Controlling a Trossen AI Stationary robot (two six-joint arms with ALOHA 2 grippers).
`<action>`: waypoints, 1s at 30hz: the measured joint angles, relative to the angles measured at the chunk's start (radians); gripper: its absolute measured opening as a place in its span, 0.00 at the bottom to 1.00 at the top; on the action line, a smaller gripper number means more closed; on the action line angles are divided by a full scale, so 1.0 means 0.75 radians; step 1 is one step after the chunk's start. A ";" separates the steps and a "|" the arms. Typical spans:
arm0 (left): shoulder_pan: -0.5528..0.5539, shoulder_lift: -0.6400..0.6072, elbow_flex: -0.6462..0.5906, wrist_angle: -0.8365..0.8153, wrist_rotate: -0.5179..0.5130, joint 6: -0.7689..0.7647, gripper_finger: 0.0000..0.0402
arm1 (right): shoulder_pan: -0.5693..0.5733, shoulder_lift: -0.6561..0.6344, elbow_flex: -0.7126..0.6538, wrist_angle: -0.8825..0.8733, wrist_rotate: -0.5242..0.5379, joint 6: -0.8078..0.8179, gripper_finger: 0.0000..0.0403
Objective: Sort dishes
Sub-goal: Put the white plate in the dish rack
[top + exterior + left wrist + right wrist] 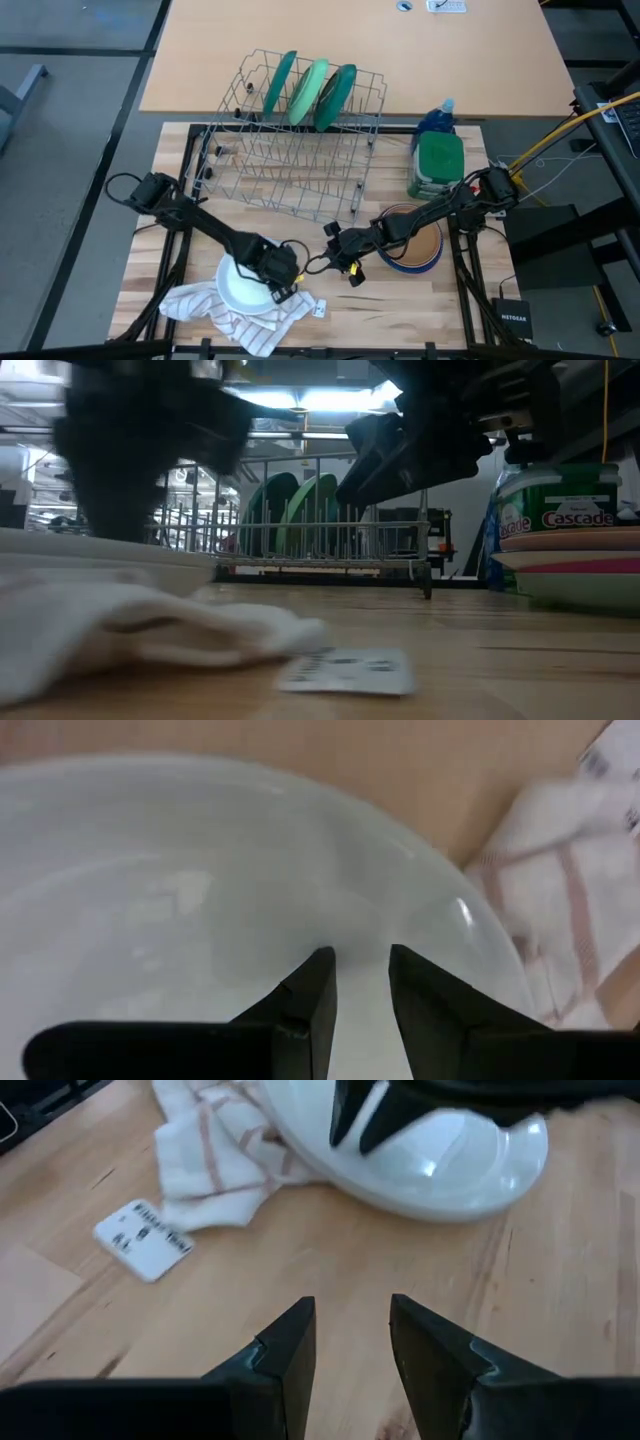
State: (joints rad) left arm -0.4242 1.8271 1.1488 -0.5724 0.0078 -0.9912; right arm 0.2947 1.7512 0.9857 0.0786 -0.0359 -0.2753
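Lying on the striped cloth [262, 322], a glossy white plate [240, 290].

white dish [240, 287]: round, glossy, upright on the cloth at about 7 o'clock on the table; shallow rim shows in the right wrist view [450, 1170]; pale inner surface fills the left wrist view [200, 890].
rack plates: three, standing on edge side by side at 12 o'clock — dark green [279, 83], light green [310, 91], dark green [336, 97]; all tilted the same way.
stack [418, 245]: at 4 o'clock, tan-brown dish on top, blue rim beneath; in the low view [575, 560] tan, white and pink layers show, lying flat.
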 joint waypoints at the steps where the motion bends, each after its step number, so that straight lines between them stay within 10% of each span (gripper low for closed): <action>1: 0.019 0.001 0.000 0.031 -0.005 0.031 0.22 | 0.000 0.000 0.000 0.000 0.000 -0.007 0.33; 15: 0.203 -0.044 0.000 0.217 0.177 0.171 0.22 | 0.001 0.000 0.000 -0.005 -0.040 -0.210 0.33; 30: 0.068 -0.341 0.001 -0.595 0.051 -0.237 0.22 | 0.000 0.095 0.002 0.017 0.002 -0.669 0.33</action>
State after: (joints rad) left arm -0.3730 1.5714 1.1496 -1.0186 0.0460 -1.1687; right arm 0.2947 1.8223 0.9871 0.0911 -0.0344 -0.7773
